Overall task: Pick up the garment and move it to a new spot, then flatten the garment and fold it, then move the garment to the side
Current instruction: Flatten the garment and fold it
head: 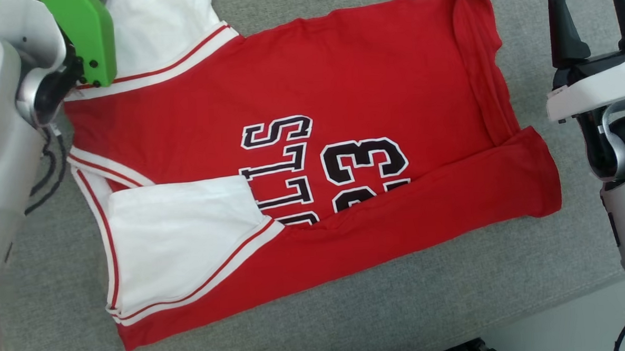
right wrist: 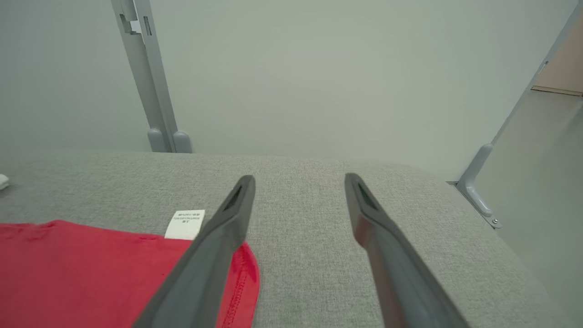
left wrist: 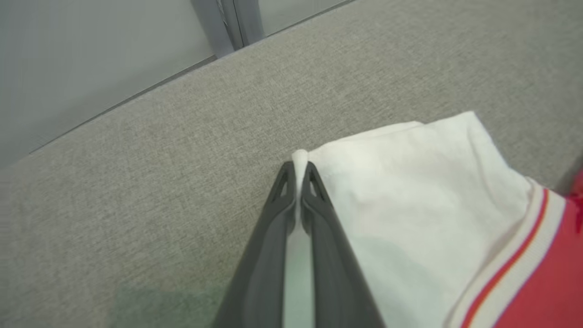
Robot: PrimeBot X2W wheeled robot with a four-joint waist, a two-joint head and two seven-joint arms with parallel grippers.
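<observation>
The garment (head: 340,79) is pinched at its white far-left corner by the left gripper (left wrist: 299,165); the spread right gripper (right wrist: 299,178) should be closed on the far-right hem.

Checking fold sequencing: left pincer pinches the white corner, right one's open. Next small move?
Probably lower the right pincer onto the red hem corner by the label and close: it hangs open there, while the left pincer is shut on the white corner.

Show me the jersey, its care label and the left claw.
jersey (head: 371,78), head view, red body panel.
care label (right wrist: 184,224), right wrist view, tag's middle.
left claw (left wrist: 300,167), left wrist view, between shut tips.
</observation>
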